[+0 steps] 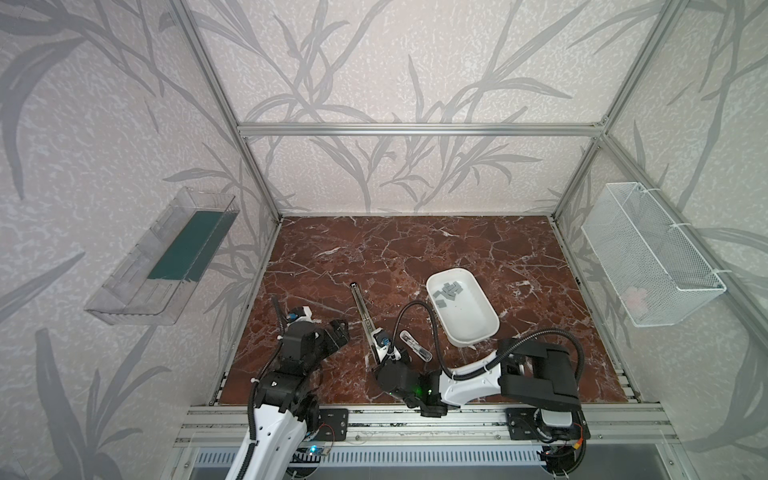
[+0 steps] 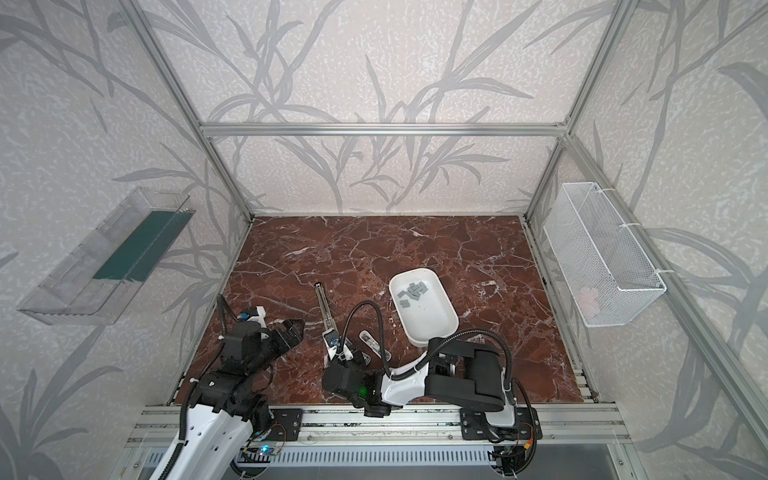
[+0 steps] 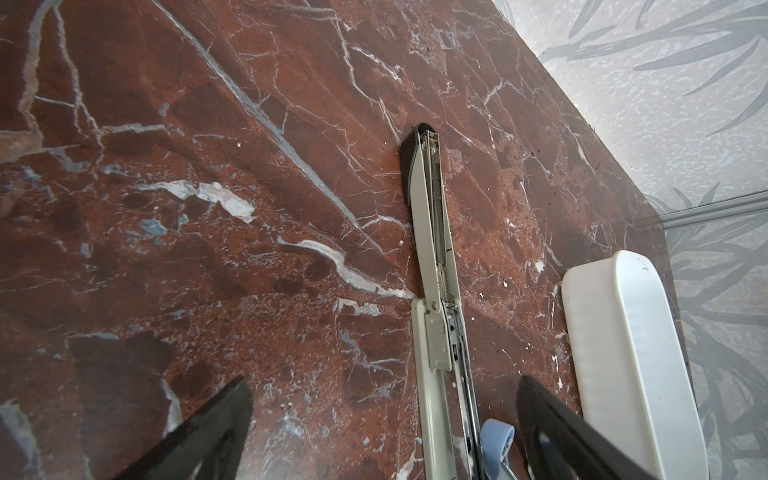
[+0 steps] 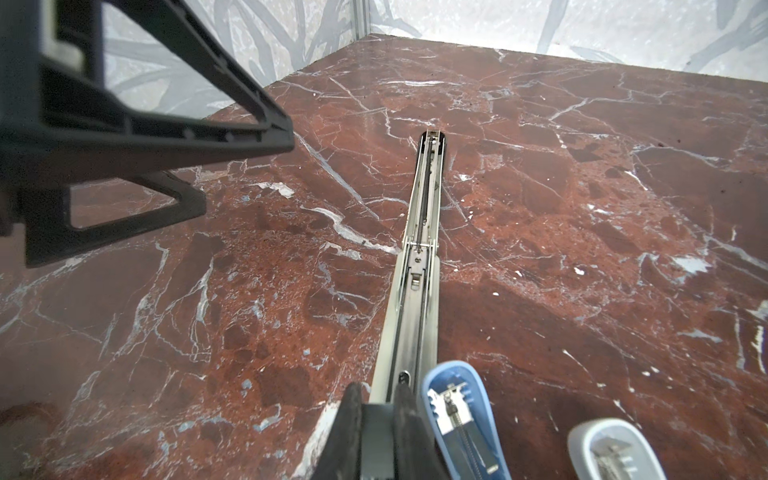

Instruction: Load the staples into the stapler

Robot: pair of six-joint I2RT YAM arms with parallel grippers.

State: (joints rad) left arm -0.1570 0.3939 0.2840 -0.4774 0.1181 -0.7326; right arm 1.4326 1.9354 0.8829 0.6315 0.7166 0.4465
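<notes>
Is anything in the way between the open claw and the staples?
Yes. The long opened stapler lies between the left gripper and the staples in the white tray; the right gripper holds a strip of staples over its near end.

the staples, about a dozen small flat grey strips, lie loosely heaped at the far end of a white tray; the stapler, long, pale, black-tipped, lies opened flat on the table left of the tray, channel up
</notes>
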